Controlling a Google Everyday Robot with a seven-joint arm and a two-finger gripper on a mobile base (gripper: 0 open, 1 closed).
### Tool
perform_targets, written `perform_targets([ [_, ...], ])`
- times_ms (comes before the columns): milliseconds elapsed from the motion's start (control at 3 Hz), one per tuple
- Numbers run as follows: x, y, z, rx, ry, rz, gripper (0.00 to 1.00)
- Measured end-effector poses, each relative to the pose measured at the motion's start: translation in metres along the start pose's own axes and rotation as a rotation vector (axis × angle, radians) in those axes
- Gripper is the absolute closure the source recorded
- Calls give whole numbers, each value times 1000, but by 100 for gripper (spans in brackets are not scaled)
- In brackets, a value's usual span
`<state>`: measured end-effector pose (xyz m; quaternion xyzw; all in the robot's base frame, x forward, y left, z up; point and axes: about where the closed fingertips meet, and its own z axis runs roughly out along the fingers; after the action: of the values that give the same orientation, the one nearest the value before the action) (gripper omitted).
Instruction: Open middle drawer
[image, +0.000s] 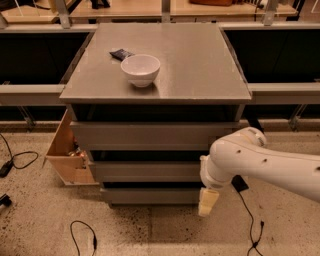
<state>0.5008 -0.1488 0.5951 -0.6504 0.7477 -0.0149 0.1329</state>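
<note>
The grey cabinet (160, 55) has three flat, handleless drawer fronts. The middle drawer (145, 171) is the second front; it looks closed, with a dark gap above it. The top front (145, 136) is above it and the lowest front (150, 196) is below. My white arm (260, 162) reaches in from the right. My gripper (207, 202) is cream-coloured and points down at the cabinet's lower right corner. It is level with the lowest front, just below the middle drawer's right end.
A white bowl (141, 69) and a small dark packet (121, 54) sit on the cabinet top. An open wooden box (67, 150) stands against the cabinet's left side. Cables lie on the speckled floor at the left (82, 235) and right (250, 215). Dark shelving flanks the cabinet.
</note>
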Motion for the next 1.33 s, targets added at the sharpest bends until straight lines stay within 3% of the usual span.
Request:
perform_targets([
  [667, -9, -50, 97, 25, -42, -25, 0],
  [1333, -6, -96, 166, 3, -29, 17, 0],
])
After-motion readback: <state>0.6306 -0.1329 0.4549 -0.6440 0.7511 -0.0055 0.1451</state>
